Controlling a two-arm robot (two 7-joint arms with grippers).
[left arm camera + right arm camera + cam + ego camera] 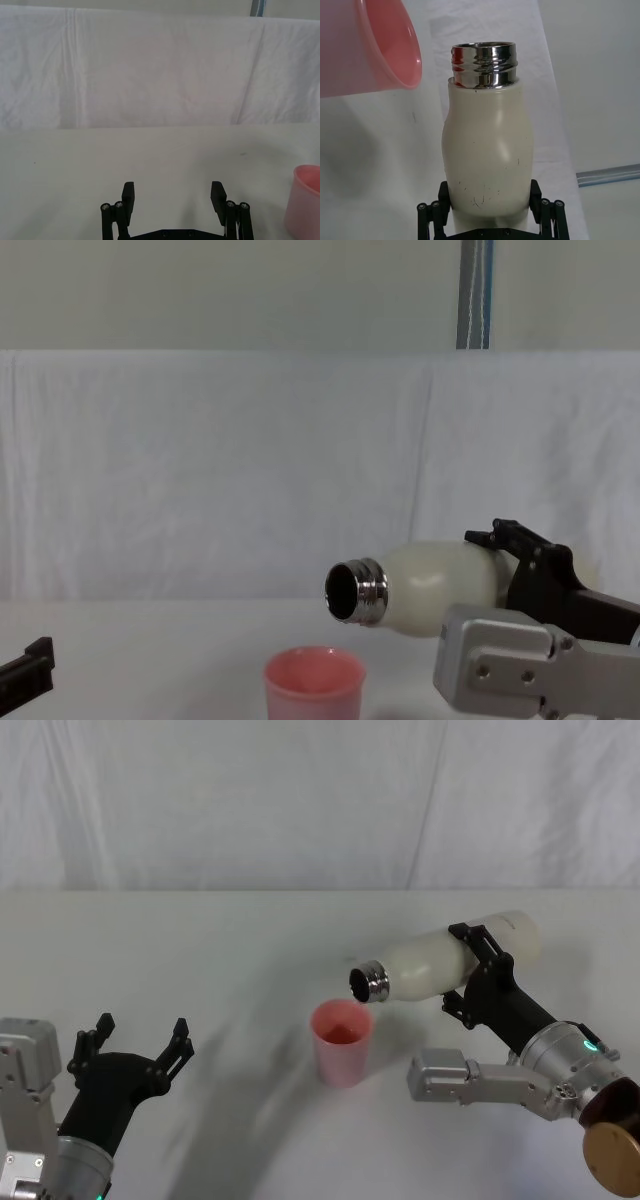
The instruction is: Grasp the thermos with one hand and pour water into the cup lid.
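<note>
The thermos (pixel 450 960) was up in the air over the white bench (pixel 230 970), tipped almost flat on its side. Its shiny steel neck (pixel 368 983) pointed to the robot's left and hung just above the rim of the cup lid (pixel 342 1042). From the chest view the open mouth of the thermos (pixel 420 588) sat a little higher than the pink cup lid (pixel 313 684) and a bit to its right, not touching it. No water could be seen coming out. The cup lid stood upright on the bench, near the middle. The right end effector (pixel 483 970) had its two black fingers closed tight around the fat cream body of the thermos. In the right wrist view one finger (pixel 443 197) pressed on each side of the thermos (pixel 487 150), and the cup lid (pixel 367 45) showed close to the neck. The left end effector (pixel 135 1045) hung over the near left part of the bench, well apart from the cup lid. Its fingers (pixel 128 196) were spread wide and held nothing.
</note>
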